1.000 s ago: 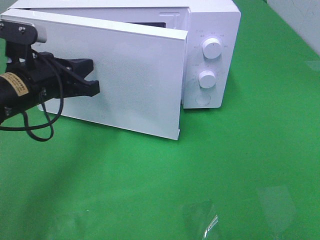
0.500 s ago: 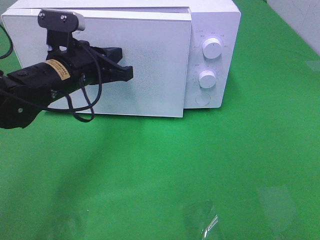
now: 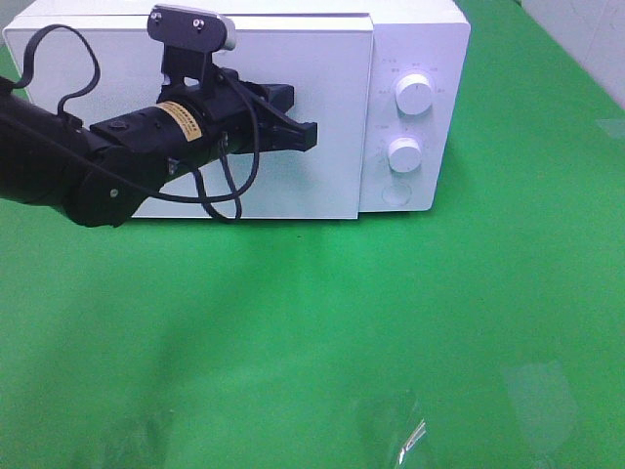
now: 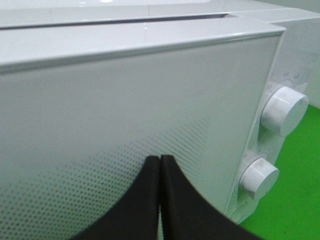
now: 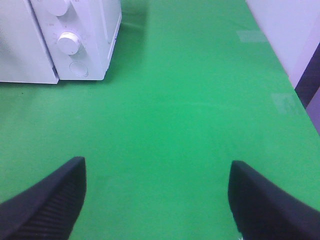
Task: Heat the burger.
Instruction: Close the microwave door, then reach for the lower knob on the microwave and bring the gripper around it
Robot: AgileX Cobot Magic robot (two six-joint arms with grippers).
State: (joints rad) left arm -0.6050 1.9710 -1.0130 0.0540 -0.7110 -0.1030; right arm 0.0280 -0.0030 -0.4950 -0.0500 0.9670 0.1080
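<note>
My left fingers [image 3: 311,135] are clenched tight on nothing, their joined tips against the white door [image 3: 322,191] of the microwave [image 3: 415,39]. My right fingers [image 5: 60,192] are spread wide and empty above the green bench [image 3: 410,322], well apart from the oven. I see the burger in no view; I judge it sits behind that door, but the panel hides it.

The door looks almost flush, yet my wrist view shows a dark seam along its top edge, so I cannot tell whether the latch has caught. If it has not, the oven will not run. If I press harder to seat it, the box may skid backward on the bench, or my tips may slip sideways across the smooth panel.

Next come the upper dial [image 3: 414,96] and the lower dial [image 3: 404,154]. They sit close together, so I could turn the wrong one, and my left arm lies across the door near them, so my arms could collide.
</note>
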